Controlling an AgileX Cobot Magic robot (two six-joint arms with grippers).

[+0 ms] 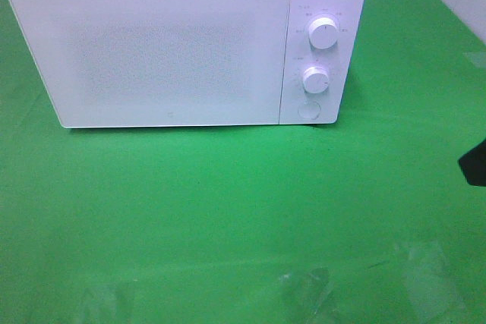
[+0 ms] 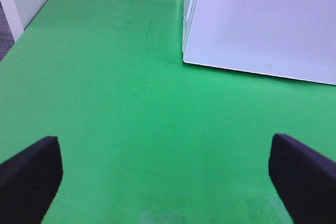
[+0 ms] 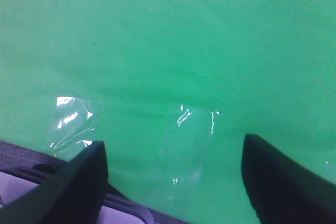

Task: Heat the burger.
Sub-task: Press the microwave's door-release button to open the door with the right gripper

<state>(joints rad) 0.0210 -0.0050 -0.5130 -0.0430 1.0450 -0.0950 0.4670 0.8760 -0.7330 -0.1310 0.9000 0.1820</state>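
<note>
The green table (image 1: 228,210) fills every view, and on it there is no burger, neither on the open cloth nor between either pair of fingers. Where it lies cannot be told. It may be behind the microwave (image 1: 182,43) door (image 1: 152,51), which is shut and too frosted to see through, or somewhere off camera.

So the relation that matters is arm to microwave, not arm to burger. The microwave stands at the far side of the table, its long axis running across the high view, with the door taking up the left and middle and the control strip at the right end. Down that strip come the upper knob (image 1: 324,34), the lower knob (image 1: 316,79) and a round button (image 1: 308,108) at the bottom, probably the door release.

The left gripper (image 2: 165,150) is spread as wide as it goes and holds nothing; ahead of it sits the microwave's lower front corner (image 2: 185,59), near but not touching. The right gripper (image 3: 173,148) has its fingers parted, also empty, over bare cloth and patches of clear tape (image 3: 73,121). Only a dark sliver of that arm (image 1: 474,165) shows at the right edge of the high view — well apart from the strip, yet on its side.

My judgement: the right arm suits the button and knobs, the left the door.
</note>
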